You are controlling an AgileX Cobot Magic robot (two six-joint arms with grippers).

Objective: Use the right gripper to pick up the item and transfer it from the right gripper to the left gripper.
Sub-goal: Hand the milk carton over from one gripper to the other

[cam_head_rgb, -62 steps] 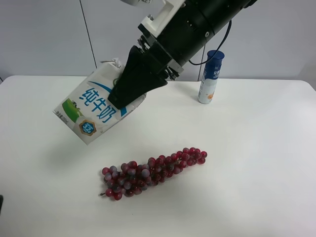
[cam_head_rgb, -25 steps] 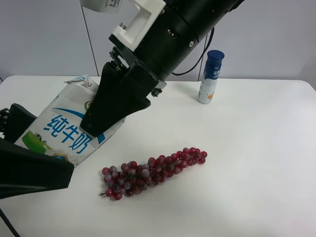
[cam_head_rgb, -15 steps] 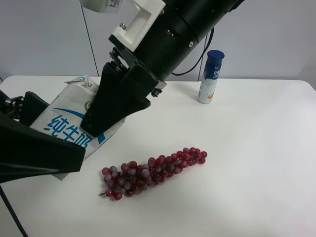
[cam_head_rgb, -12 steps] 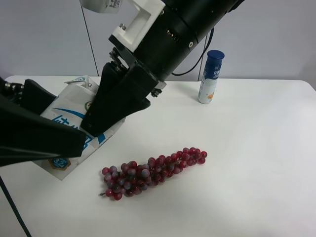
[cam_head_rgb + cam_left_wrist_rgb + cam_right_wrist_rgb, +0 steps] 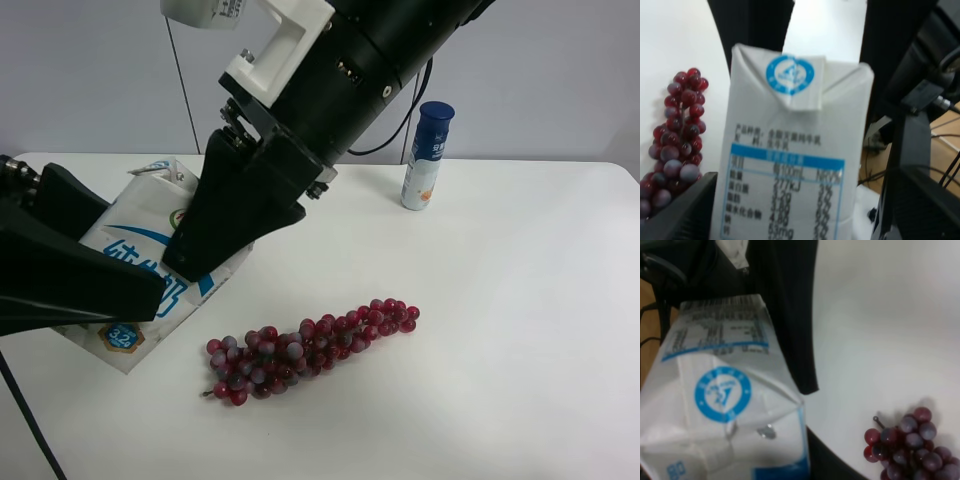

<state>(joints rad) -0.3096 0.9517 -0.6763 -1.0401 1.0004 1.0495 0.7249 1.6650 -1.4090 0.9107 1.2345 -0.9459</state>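
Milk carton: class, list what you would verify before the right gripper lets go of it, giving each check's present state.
1. Right gripper gripping the carton: ok.
2. Carton between the fingers of the left gripper: ok.
3. Left gripper shut on the carton: not ok; the left wrist view shows a gap beside one finger.
4. Grapes apart from both grippers: ok.
5. Carton lifted off the table: ok.
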